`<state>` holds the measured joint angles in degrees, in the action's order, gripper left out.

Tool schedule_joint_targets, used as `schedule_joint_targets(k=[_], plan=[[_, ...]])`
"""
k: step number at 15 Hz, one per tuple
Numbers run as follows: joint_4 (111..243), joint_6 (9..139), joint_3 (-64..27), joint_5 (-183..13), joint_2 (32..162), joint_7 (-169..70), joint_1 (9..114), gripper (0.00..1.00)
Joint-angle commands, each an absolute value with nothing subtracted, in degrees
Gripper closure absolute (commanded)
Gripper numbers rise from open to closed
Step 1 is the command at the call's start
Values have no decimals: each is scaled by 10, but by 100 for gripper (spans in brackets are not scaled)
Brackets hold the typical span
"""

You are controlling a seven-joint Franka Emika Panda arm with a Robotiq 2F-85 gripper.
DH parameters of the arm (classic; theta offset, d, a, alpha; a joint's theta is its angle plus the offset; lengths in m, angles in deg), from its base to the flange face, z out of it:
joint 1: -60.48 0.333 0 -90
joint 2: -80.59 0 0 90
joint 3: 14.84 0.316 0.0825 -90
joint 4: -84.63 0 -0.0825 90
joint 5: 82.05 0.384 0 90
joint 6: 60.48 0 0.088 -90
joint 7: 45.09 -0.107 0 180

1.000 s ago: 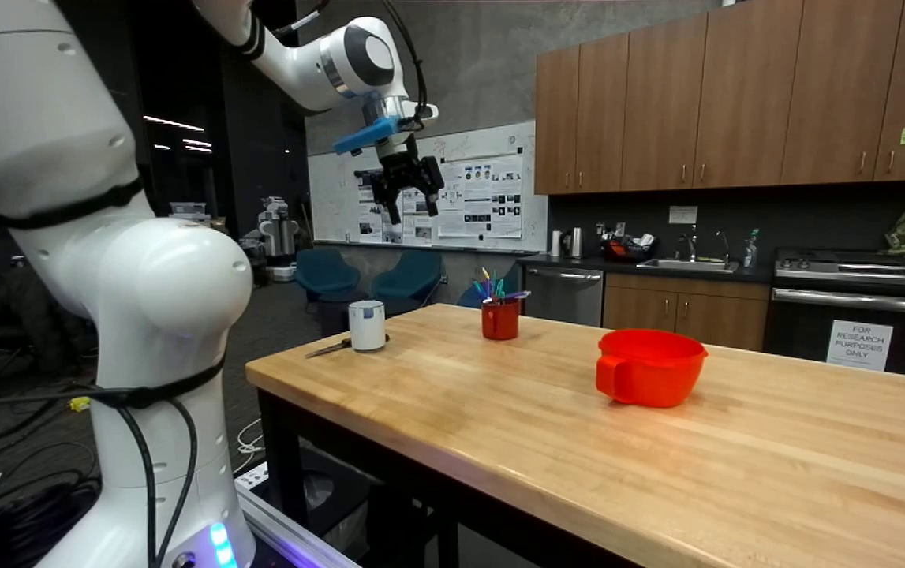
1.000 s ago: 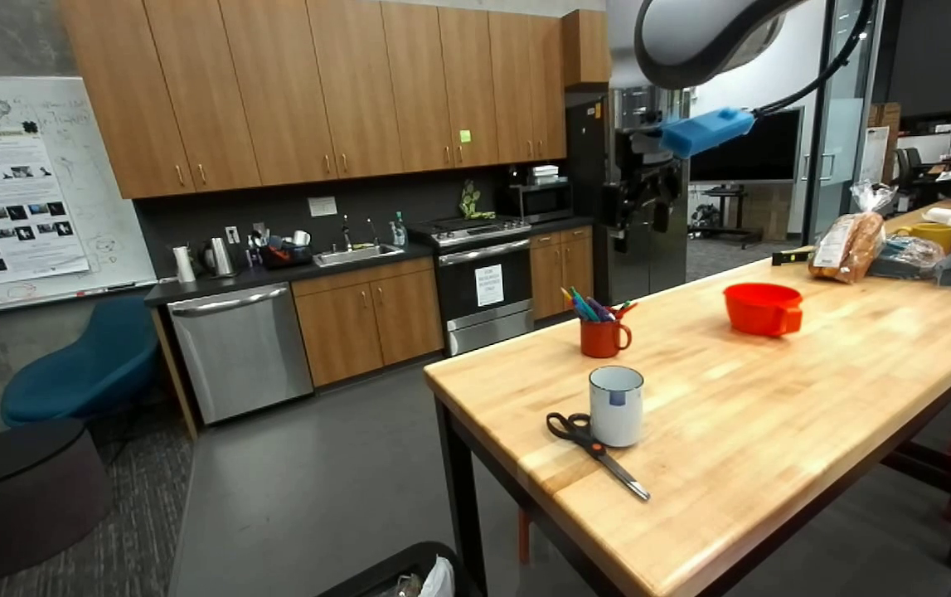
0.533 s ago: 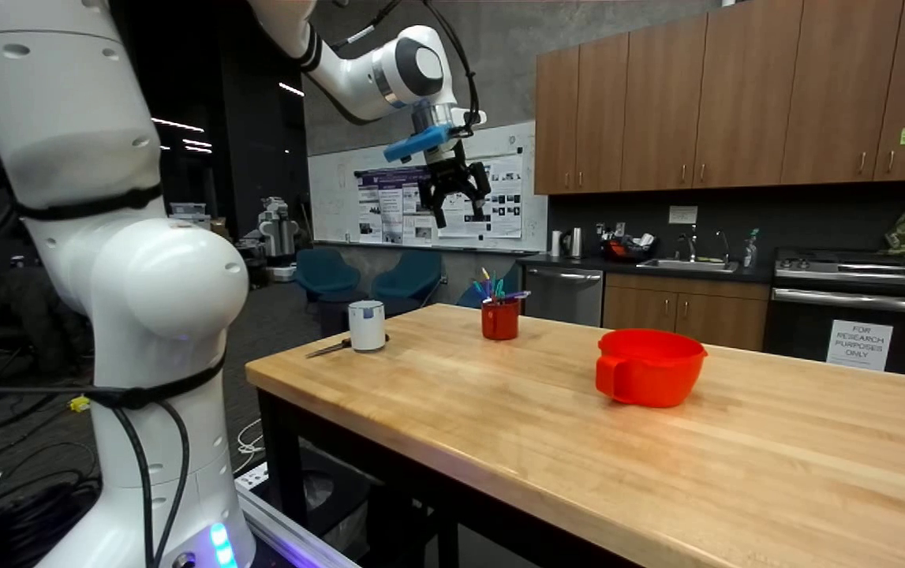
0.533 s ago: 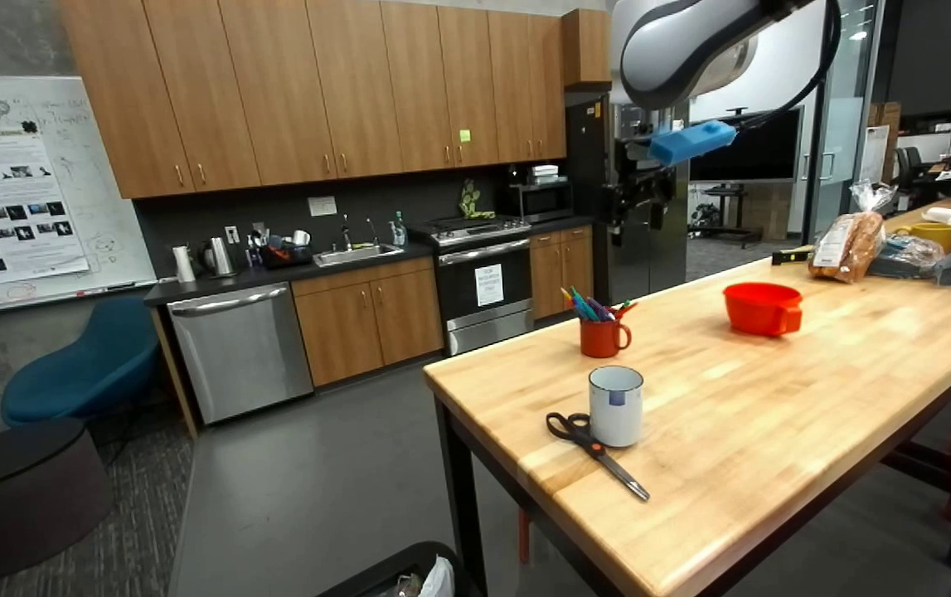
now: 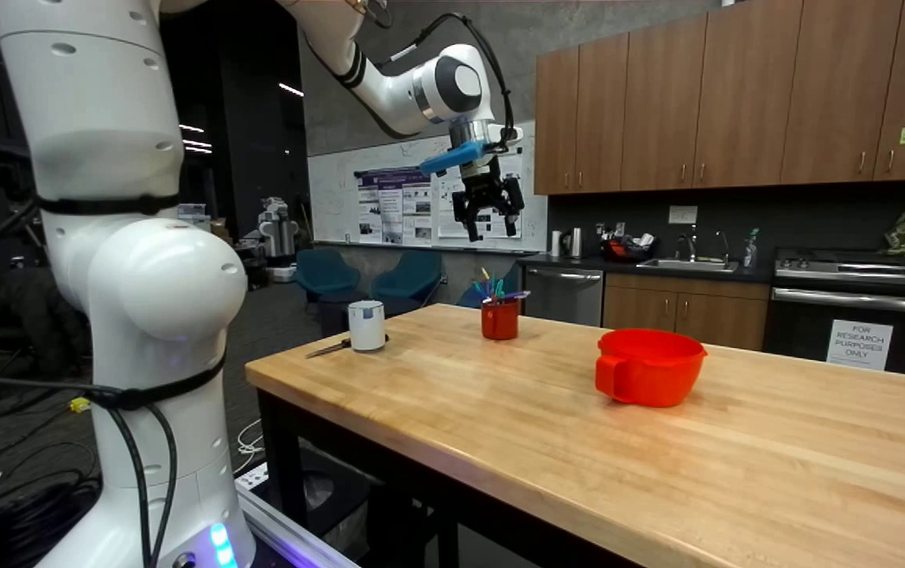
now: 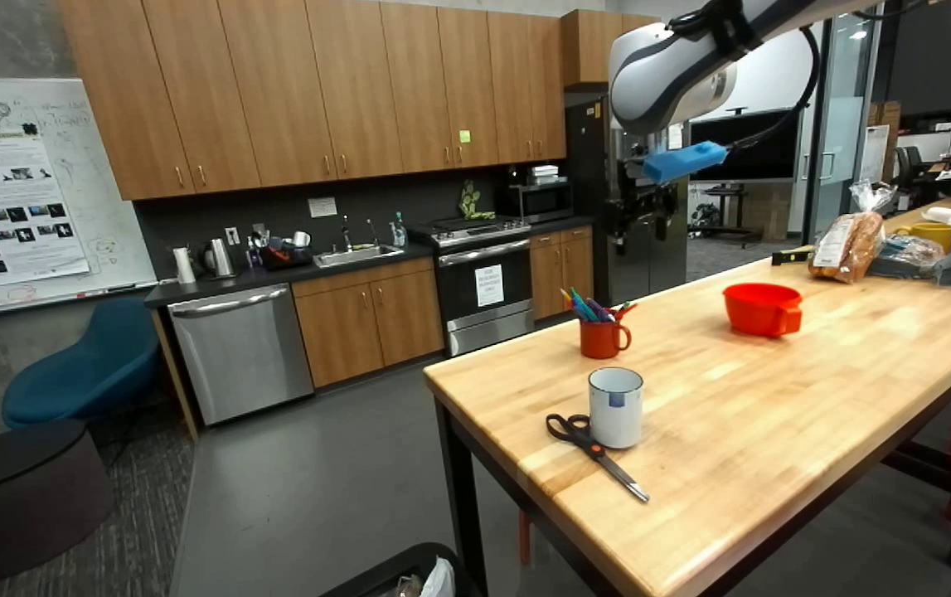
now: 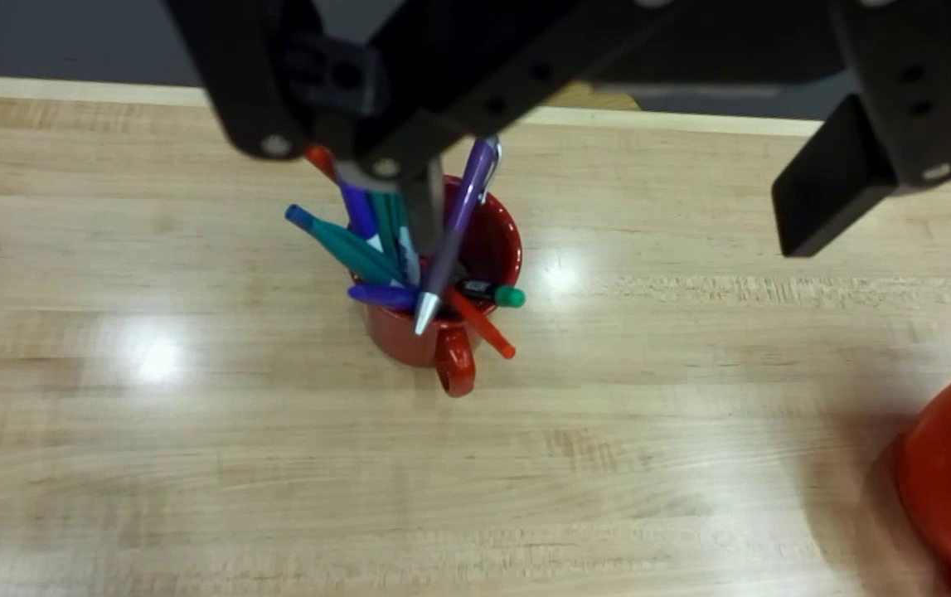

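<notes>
My gripper (image 5: 491,232) is open and empty, pointing down high above the wooden table (image 5: 452,410). It also shows in an exterior view (image 6: 639,236). In the wrist view the open gripper (image 7: 612,236) comes in from the top with its fingers wide apart. It is nearest to the red mug (image 7: 405,340), which holds several pens and markers; one finger (image 7: 424,220) covers part of them in the wrist view. A purple pen (image 7: 460,220) leans across the mug's rim. A bright red bowl (image 7: 939,481) with a handle stands to the right, partly out of the wrist view.
A white mug (image 6: 618,414) stands near the table's end with black scissors (image 6: 604,461) beside it. Bagged bread (image 6: 848,245), a yellow container (image 6: 935,235) and other items lie at the table's far end. A counter with a sink (image 6: 359,254) stands behind.
The arm has swung to the right in an exterior view, carrying the open gripper over toward the red mug and slightly lower. The things on the table have not moved.
</notes>
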<state>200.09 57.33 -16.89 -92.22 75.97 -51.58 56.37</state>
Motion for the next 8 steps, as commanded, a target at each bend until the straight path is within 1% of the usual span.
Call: schedule_joint_targets(k=[1, 8], plan=[[1995, 572, -173, -922, 766, -516, 566, 0], [1987, 572, -174, -922, 773, -517, 566, 0]])
